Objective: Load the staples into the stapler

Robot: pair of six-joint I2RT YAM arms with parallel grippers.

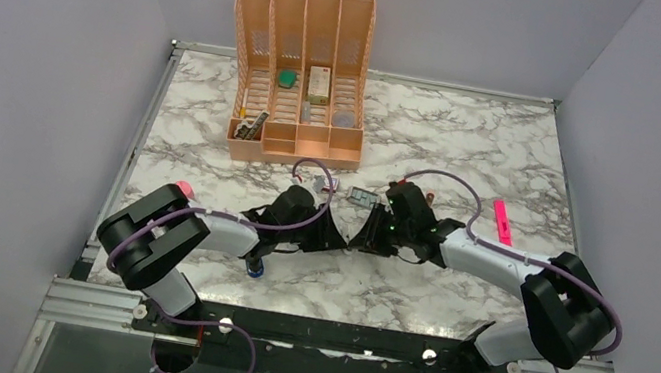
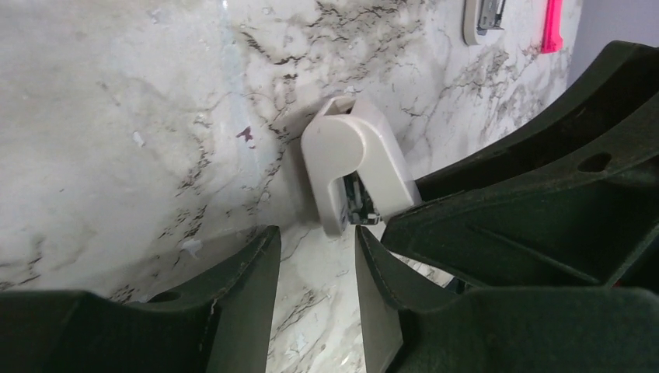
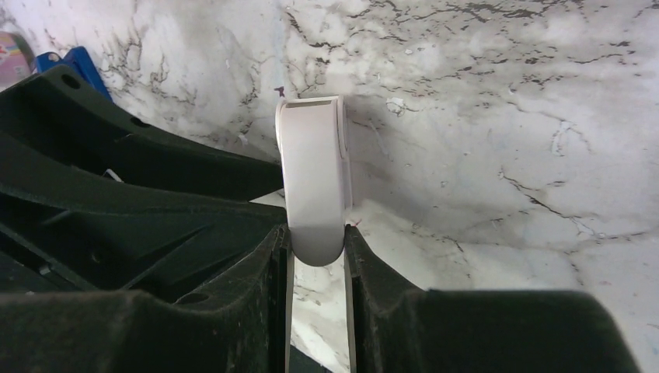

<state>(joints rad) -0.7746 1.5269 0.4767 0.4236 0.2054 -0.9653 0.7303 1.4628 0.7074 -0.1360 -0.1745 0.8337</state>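
**Step in hand.** Loading is judged not yet begun. An object point(image 1: 254, 268) is found lying on the table point(image 1: 476, 140) beneath the left arm point(image 1: 197, 230), unheld, with only its blue end seen. The stapler, a pale plastic piece point(image 3: 315, 179) rounded at one end and with metal inside, is clamped between the fingers of the right gripper point(image 3: 317, 252). The left gripper point(image 2: 315, 299) is held just short of it, fingers partly apart with nothing between them. The staples point(image 1: 363, 196) are seen in their grey tray just behind the two grippers, untouched.

**Next move.** The stapler is to be kept in hand and opened. It is already held up between the two grippers.

**Surroundings.** An orange desk organiser point(image 1: 251, 31) is noted at the back and a pink marker point(image 1: 501, 220) to the right, well apart from the work.
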